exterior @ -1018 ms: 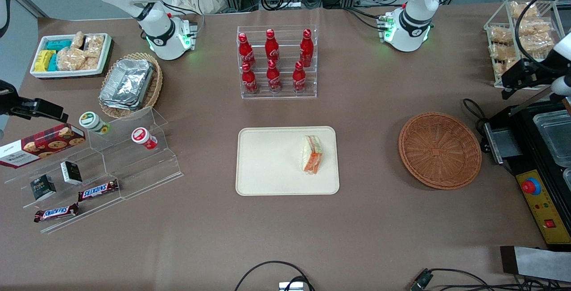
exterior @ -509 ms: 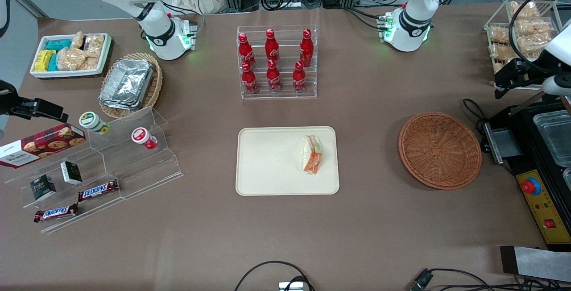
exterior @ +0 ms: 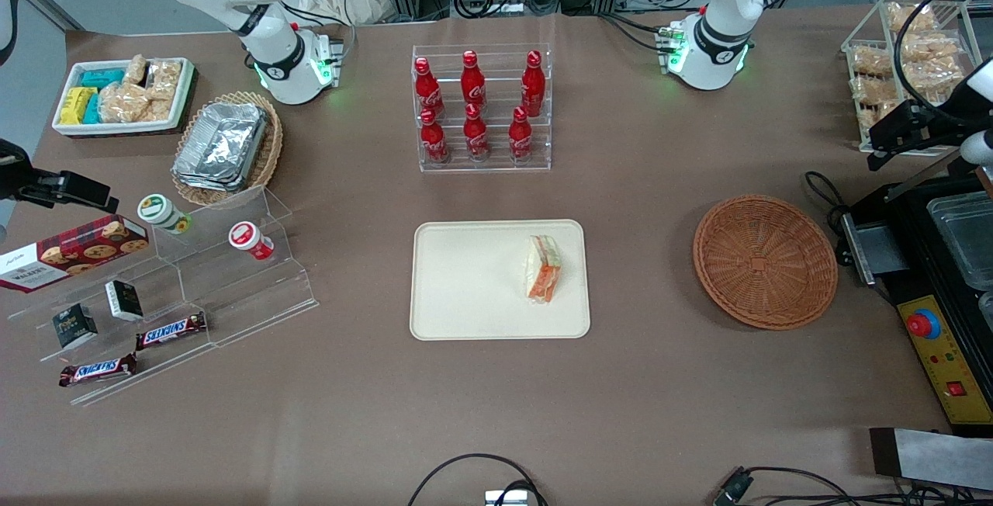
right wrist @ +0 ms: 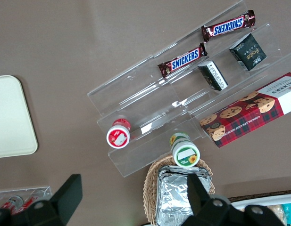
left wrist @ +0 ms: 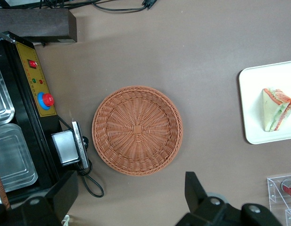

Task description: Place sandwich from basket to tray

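Sandwich [exterior: 543,268] lies on the tray [exterior: 465,289], near its edge toward the basket [exterior: 765,261]. Gripper [left wrist: 128,200] hangs high above the basket with fingers spread, grasping nothing.

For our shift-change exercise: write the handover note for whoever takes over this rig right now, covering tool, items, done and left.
Tool: open, holding nothing, high above the table at the working arm's end, nearer to the front camera than the basket.
Sandwich: lying on the tray, toward the tray's basket-side edge.
Basket: nothing in it.
Done: sandwich placed and released.
Left: nothing apparent; perhaps only park the arm.
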You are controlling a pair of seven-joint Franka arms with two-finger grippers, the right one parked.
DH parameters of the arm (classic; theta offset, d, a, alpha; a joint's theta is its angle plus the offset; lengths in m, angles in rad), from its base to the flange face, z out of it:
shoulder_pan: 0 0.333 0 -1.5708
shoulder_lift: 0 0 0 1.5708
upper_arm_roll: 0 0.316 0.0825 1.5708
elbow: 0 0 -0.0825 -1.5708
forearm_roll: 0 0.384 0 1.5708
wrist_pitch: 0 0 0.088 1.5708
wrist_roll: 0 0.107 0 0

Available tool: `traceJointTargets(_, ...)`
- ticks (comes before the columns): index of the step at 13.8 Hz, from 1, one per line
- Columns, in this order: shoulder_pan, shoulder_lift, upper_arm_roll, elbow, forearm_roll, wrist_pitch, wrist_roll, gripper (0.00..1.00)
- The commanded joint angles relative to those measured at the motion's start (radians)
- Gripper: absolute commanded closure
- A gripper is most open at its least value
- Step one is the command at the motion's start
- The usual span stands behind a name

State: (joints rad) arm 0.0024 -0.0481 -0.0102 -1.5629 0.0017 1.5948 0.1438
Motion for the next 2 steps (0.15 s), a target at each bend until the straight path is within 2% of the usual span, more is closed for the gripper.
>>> traceJointTargets(1,-0.01,0.019,0.01,0.043,-0.014,-0.038,-0.012,0.0)
traceJointTargets(2,-0.012,0.019,0.01,0.043,-0.014,-0.038,-0.021,0.0)
